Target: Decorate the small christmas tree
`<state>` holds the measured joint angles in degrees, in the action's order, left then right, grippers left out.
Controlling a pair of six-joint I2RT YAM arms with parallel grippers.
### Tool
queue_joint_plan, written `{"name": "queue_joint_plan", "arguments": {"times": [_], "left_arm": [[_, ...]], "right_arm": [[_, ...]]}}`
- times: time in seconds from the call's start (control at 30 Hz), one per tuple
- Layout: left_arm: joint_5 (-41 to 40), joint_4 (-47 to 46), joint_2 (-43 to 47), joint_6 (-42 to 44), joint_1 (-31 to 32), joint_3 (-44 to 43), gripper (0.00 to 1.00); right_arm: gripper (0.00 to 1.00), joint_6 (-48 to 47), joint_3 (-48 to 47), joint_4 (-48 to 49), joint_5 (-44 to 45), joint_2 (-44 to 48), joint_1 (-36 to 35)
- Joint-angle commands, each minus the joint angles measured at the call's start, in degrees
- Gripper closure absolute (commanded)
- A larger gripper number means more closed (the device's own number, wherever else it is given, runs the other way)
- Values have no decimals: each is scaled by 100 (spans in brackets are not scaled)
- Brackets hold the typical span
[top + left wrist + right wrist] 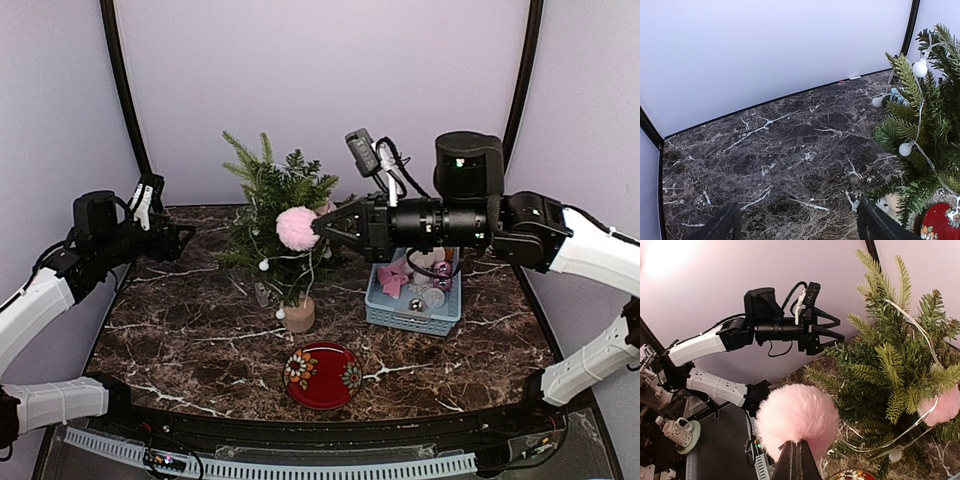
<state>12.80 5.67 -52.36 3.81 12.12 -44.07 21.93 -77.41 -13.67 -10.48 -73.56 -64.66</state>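
The small christmas tree point(270, 205) stands left of the table's middle on a light wood stump point(299, 314), strung with white bulb lights point(919, 68). My right gripper point(318, 228) is shut on a fluffy pink pompom point(296, 228) and holds it in front of the tree. In the right wrist view the pompom point(797, 417) sits just past the closed fingertips point(797, 452), beside the branches point(890, 365). A second pink pompom point(946, 407) hangs on the tree. My left gripper point(183, 241) hovers open and empty left of the tree, its fingers point(722, 225) wide apart over the marble.
A blue basket point(385, 310) with pink and silver ornaments sits right of the tree, under my right arm. A red floral plate point(323, 375) lies in front of the stump. Pale walls close in the back and sides of the dark marble table point(180, 330).
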Motion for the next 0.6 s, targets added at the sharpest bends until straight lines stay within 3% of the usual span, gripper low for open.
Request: {"name": "queue_joint_plan", "arguments": {"times": [0.0, 0.2, 0.57], "left_arm": [[-16, -60, 160, -30, -17, 101, 18], [-28, -58, 190, -21, -17, 103, 18], [-15, -67, 224, -21, -17, 108, 18]], "right_arm": [[100, -70, -455, -158, 977, -356, -135], [100, 68, -680, -344, 1726, -660, -159], [100, 107, -1125, -850, 2101, -1211, -179]]}}
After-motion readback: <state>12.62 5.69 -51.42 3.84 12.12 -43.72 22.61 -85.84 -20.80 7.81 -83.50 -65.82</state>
